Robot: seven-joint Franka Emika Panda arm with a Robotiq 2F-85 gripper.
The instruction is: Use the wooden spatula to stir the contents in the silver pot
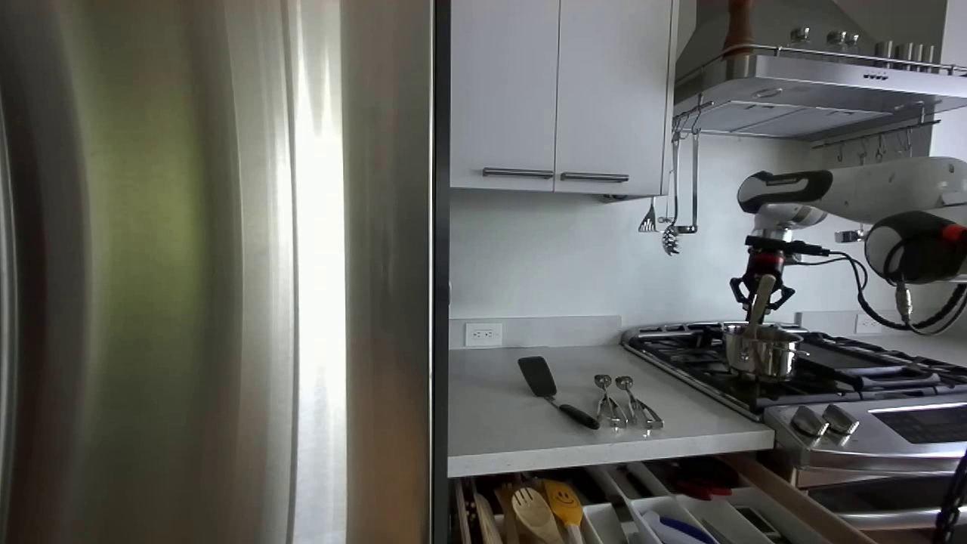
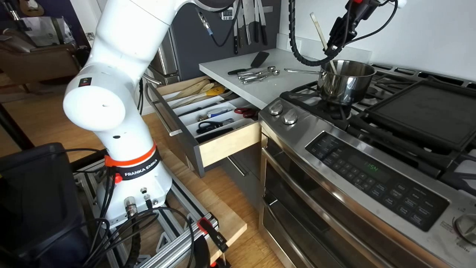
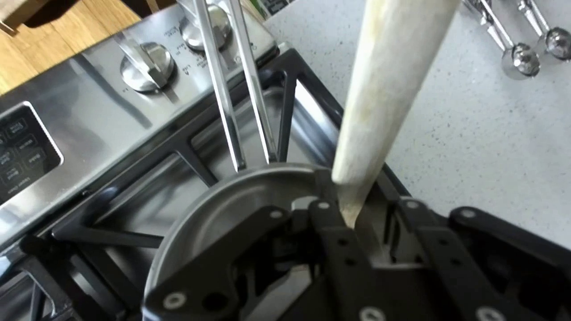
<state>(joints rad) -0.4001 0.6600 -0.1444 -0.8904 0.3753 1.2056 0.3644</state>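
The silver pot (image 1: 764, 357) stands on a burner grate and also shows in an exterior view (image 2: 344, 89). Its long metal handle points toward the counter. Its rim and inner wall show in the wrist view (image 3: 214, 209); its contents cannot be made out. The wooden spatula (image 1: 761, 295) stands tilted, its lower end inside the pot and its upper end above the rim; it also shows in an exterior view (image 2: 318, 28) and in the wrist view (image 3: 388, 98). My gripper (image 3: 352, 183) is just above the pot, its fingers closed around the spatula's handle.
A black spatula (image 1: 538, 376) and two metal scoops (image 1: 623, 404) lie on the counter left of the stove. An open drawer (image 2: 223, 147) with utensils juts out below it. The range hood (image 1: 831, 87) and hanging utensils (image 1: 672, 219) are above. A griddle (image 2: 427, 108) lies beside the pot.
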